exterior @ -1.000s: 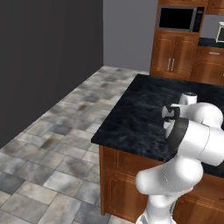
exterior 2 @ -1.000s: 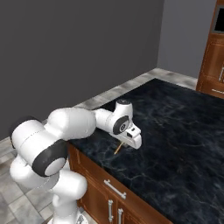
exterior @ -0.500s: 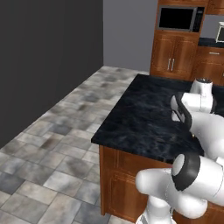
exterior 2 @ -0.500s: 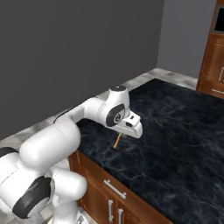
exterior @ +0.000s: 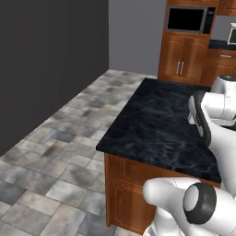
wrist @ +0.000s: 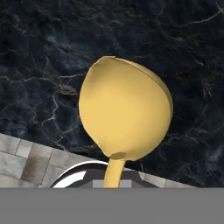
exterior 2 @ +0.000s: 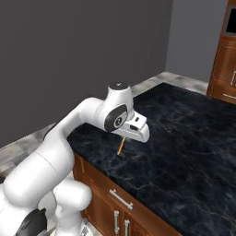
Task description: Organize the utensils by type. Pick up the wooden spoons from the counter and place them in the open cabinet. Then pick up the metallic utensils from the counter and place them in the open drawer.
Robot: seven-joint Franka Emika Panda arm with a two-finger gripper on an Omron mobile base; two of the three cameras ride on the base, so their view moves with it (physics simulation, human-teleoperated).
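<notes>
Pale yellow wooden spoon (wrist: 126,117) in hold of tool (exterior 2: 133,133), lifted off black marble desk (exterior 2: 184,138); bowl hangs below hand, clear of the top, near front edge. Hand view: round bowl points away from camera, stem runs back toward tool. Fingertips hidden; closure judged from the hanging spoon. Held by stem so bowl points down toward desk. Open room: bare dark top ahead and to right, grey tiled floor (exterior: 55,152) beyond front edge. Brown wooden cabinets (exterior: 184,60) well apart, at far wall.
</notes>
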